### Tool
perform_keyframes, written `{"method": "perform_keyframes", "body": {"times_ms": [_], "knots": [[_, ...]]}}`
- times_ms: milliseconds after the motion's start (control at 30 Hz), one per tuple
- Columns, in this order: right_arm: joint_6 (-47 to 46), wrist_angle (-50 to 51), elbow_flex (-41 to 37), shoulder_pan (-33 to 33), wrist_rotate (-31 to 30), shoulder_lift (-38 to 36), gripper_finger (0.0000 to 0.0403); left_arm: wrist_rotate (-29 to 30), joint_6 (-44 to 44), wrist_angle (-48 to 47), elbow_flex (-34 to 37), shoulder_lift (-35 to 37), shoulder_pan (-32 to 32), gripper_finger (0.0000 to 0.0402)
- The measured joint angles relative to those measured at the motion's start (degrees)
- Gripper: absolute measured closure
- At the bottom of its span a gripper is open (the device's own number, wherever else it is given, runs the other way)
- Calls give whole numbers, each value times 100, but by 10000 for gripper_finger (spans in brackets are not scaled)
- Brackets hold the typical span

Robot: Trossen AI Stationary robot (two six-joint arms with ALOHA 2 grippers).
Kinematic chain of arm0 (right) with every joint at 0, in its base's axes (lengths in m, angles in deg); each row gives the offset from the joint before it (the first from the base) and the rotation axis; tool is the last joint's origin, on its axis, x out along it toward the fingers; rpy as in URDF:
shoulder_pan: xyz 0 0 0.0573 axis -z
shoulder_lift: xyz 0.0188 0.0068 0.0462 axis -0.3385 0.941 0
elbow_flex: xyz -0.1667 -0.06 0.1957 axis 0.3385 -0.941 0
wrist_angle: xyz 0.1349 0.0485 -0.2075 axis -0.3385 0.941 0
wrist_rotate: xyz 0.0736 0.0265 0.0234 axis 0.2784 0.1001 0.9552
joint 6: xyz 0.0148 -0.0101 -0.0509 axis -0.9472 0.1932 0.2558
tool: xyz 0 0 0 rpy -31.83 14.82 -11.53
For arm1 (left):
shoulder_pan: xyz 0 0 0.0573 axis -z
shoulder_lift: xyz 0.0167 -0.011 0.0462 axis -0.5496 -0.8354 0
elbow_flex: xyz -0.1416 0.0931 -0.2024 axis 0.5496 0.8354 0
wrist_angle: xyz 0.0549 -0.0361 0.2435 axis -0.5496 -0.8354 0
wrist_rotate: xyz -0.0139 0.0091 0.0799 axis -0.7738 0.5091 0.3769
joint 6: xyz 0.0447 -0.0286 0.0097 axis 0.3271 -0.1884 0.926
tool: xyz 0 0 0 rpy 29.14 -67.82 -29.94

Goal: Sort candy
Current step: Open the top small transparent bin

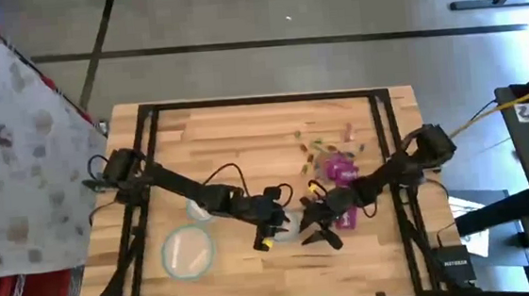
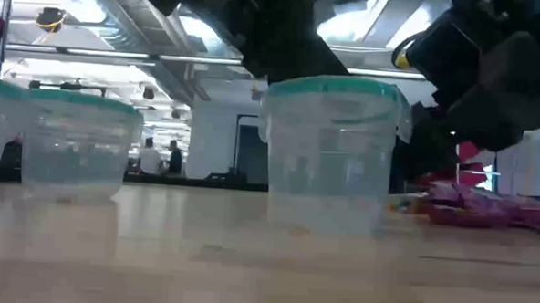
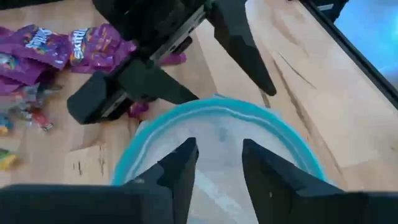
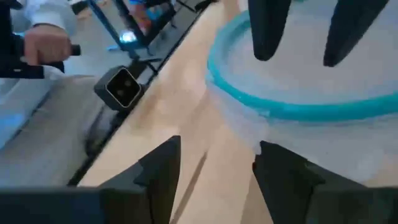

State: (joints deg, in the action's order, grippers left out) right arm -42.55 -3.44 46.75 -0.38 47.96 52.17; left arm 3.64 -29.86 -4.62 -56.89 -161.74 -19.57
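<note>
A clear bowl with a teal rim (image 3: 214,134) (image 2: 329,154) stands on the table between my two grippers. My left gripper (image 3: 217,162) is closed on the bowl's rim. My right gripper (image 4: 217,168) is open and sits beside the bowl's outer wall (image 4: 311,143), on the side toward the table's right edge. The candy (image 1: 337,166) lies loose on the table behind my right arm: magenta packets (image 3: 68,50) and small coloured pieces. Nothing shows inside the bowl. My right gripper has one finger (image 4: 286,180) in front of the bowl's outer wall. I cannot tell whether that finger touches the wall. My left gripper touches the bowl's rim.
Two more teal-rimmed bowls (image 1: 188,251) (image 1: 198,208) stand toward the table's left, under my left arm. Black frame rails (image 1: 146,138) run along the table's sides. A person's hand (image 4: 43,43) shows beyond the table's edge.
</note>
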Motion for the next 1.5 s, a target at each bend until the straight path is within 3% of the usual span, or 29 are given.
{"method": "perform_keyframes", "body": {"times_ms": [167, 367, 600, 733, 933, 1033, 1133, 1233, 1333, 1500], "knots": [[-19, -370, 214, -11, 1018, -56, 221, 220, -97, -11, -13, -33, -27, 287], [-80, 420, 237, 29, 957, -143, 221, 237, -304, -39, -13, 8, -21, 287], [122, 1541, 218, 123, -164, -731, 221, 296, -693, -184, -75, 148, 1, 287], [280, 2643, 213, 202, -1036, -1419, 221, 351, -784, -289, -214, 148, 1, 287], [-62, 4691, 213, 225, -3705, -2683, 221, 602, -804, -287, -251, 161, -1, 287], [-365, 5500, 213, 227, -4422, -3204, 221, 753, -802, -305, -251, 206, -23, 287], [-427, 5968, 213, 223, -4185, -3623, 221, 935, -732, -379, -249, 337, -24, 287], [-421, 5847, 184, 212, -2810, -3742, 221, 1151, -618, -497, -234, 528, -28, 287], [-419, 4849, 93, -9, -1513, -3526, 221, 1200, -597, -696, -285, 751, -34, 287], [-261, 3085, 115, -455, -1414, -2594, 221, 1166, -740, -1390, -300, 872, -51, 287]]}}
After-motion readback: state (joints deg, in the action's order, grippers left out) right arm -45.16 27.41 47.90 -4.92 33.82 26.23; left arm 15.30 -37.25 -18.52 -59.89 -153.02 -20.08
